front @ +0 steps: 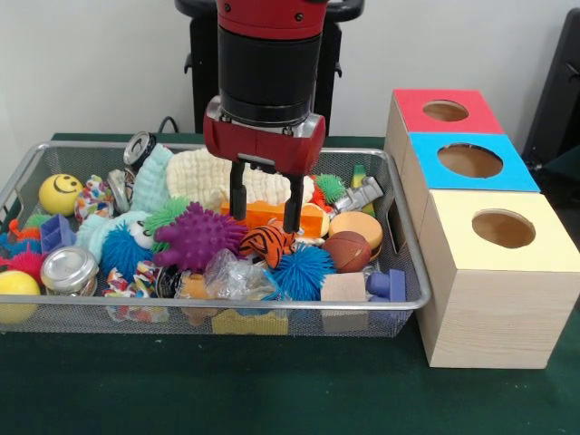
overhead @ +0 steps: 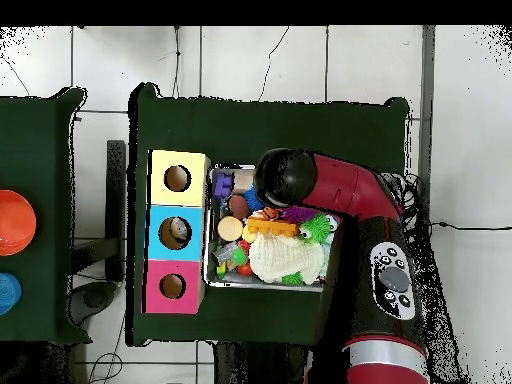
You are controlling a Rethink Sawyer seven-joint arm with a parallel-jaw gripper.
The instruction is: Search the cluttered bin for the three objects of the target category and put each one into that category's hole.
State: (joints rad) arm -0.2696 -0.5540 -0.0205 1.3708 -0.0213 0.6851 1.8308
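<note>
My gripper (front: 265, 219) hangs open over the middle of the wire mesh bin (front: 399, 272), nothing between its two black fingers (front: 237, 192). Right behind them lies an orange block (front: 261, 211), and a tiger-striped ball (front: 265, 242) sits just below the tips. A purple spiky ball (front: 193, 237) is to its left and a blue spiky ball (front: 302, 271) in front of it. Three wooden boxes stand beside the bin, with a red-topped hole (front: 445, 111), a blue-topped hole (front: 469, 160) and a yellow-topped hole (front: 503, 228). From overhead the arm's wrist (overhead: 285, 178) covers the gripper.
The bin also holds a white knitted cloth (front: 217, 177), a yellow smiley ball (front: 61, 193), a metal tin (front: 69, 269), a brown ball (front: 348, 251), a purple block (front: 388, 285) and crumpled plastic (front: 237, 276). In the overhead view something pale shows inside the blue box's hole (overhead: 176, 232).
</note>
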